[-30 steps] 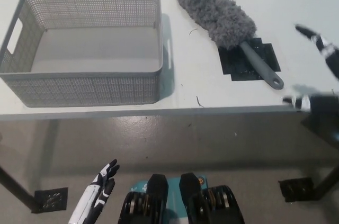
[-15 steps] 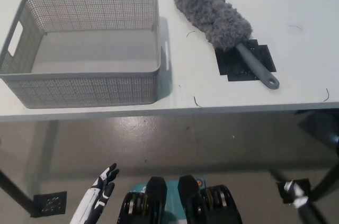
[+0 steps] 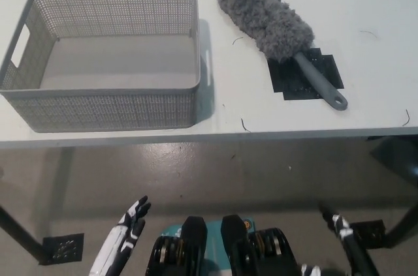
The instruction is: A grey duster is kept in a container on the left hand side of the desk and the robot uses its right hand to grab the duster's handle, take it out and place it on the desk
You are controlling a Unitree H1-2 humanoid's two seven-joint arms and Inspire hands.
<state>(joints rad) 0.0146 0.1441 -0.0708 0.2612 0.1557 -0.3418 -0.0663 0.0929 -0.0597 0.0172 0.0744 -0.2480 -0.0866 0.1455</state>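
Grey duster (image 3: 268,21) lies flat on the worktop (image 3: 366,2), well beyond the fingers of both hands. It is outside the container (image 3: 104,109) and just to its right. Its fluffy head points to the far left. Its handle (image 3: 320,83) slants toward the near right and crosses a black patch (image 3: 326,67) stuck to the worktop.

The right hand (image 3: 343,240), black with white bands, sits low beneath the worktop's near edge, over the floor (image 3: 196,171). Its fingers (image 3: 332,219) are spread apart and empty, one of them pointing up toward the handle; they touch nothing.

The left hand (image 3: 121,243), white, rests at the lower left, its fingers (image 3: 137,209) stretched out, slightly parted and holding nothing. The grey mesh container stands well beyond those fingers, on the left part of the worktop.
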